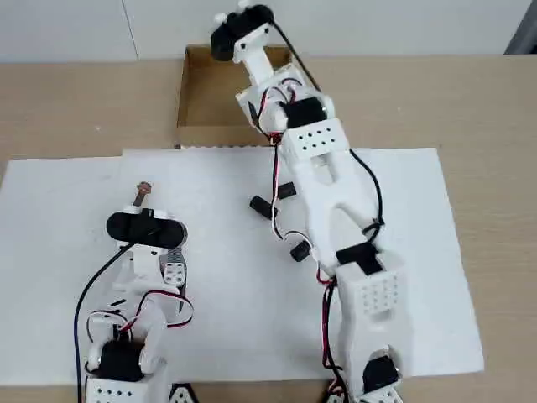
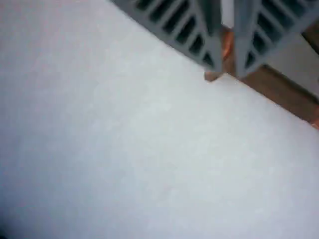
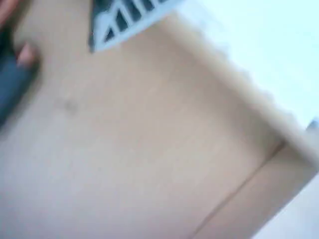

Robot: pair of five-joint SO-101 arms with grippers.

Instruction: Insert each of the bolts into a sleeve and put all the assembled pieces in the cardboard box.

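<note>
Bolt standing by L tool (image 2: 227, 67); hovering R tool (image 1: 239, 38) over box (image 1: 195, 92), prob drop-off; can't tell if open/closed.

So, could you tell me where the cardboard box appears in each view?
High view: cardboard box top centre, right gripper over it.
Left wrist view: brown strip beyond the paper; box or not, cannot tell.
Right wrist view: its floor and wall.
Landmark: the right gripper.

No legible text, no labels or numbers on the cardboard box (image 1: 210, 96), white paper sheet (image 1: 243, 323)
</note>
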